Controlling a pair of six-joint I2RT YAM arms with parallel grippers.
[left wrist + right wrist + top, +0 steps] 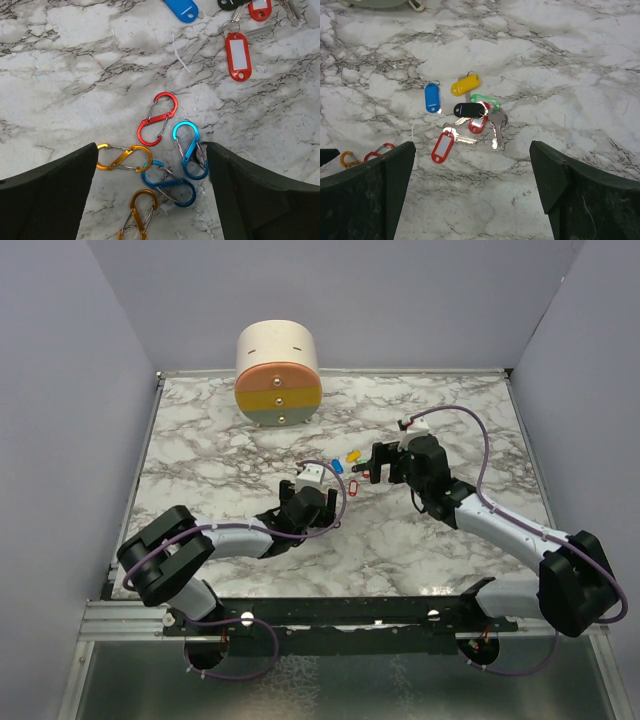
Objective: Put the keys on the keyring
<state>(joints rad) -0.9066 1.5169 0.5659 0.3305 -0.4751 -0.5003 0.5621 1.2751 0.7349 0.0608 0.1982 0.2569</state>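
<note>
the keys (pixel 470 107) lie in a loose cluster on the marble surface (pixel 580 75), just ahead of the right pincer (pixel 472 145). the blue tag (pixel 432 97) sits apart at the left and the yellow tag (pixel 465 85) is farthest back. the green tag (pixel 482 99), black tag (pixel 469 109) and red tag (pixel 477 123) overlap in the middle, with a silver key (pixel 496 125) touching them. a 2nd red tag (pixel 442 146) lies nearest. the right pincer is released, fingers wide apart, grasping nothing. the left pincer (pixel 152 147) is released too. 6 clips lie on the surface between and ahead of its fingers: red clip (pixel 158 118), light blue clip (pixel 190 150), dark blue clip (pixel 170 184), gold clip, orange clip and black clip. they are near the keys but apart from them.
</note>
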